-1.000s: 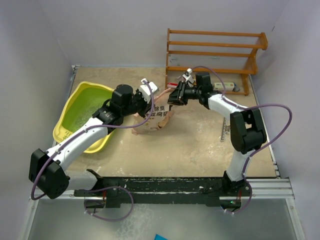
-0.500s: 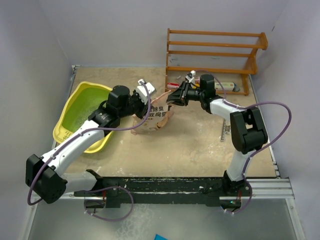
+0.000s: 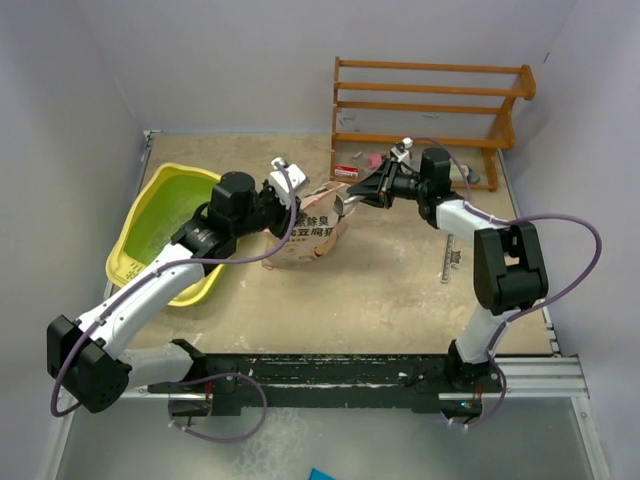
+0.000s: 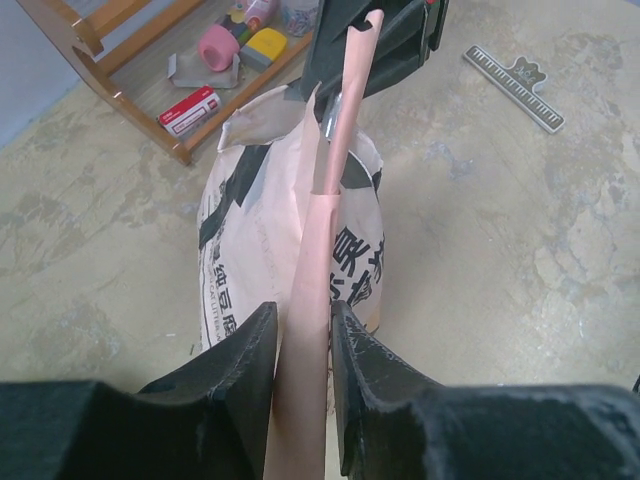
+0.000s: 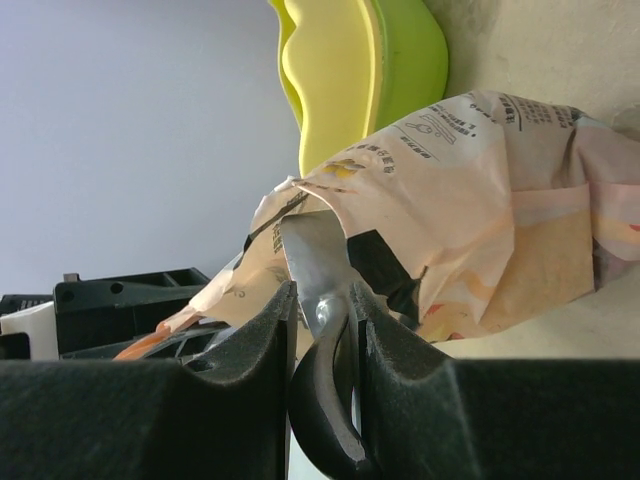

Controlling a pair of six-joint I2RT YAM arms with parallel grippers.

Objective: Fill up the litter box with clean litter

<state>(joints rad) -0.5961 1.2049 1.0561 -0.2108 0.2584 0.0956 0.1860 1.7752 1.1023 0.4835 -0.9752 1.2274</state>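
At the middle of the overhead view, both arms are working the peach-pink bag, which stands on the desk just right of the litter box. The left tool is clamped narrow on a folded pink strip of the bag's top edge. The right tool is pinched tight on the silver scoop, whose metal runs into the torn mouth of the bag.

Now the change: over the last second the right arm's wrist swings out toward the right of the frame and stretches flatter, yet its tip hardly leaves the bag mouth. The left arm's wrist eases a touch toward the tub, still gripping. The bag itself does not shift on the desk.

The tub sits at the left of the frame, yellow rim up. The pale green grain inside, which I take for clean litter, covers the floor only thinly.

My read is that the right arm is drawing the scoop out of the bag, so nothing fresh is crossing to the box yet. Filling is early, by the look of it. The wooden rack stands untouched at the upper right.
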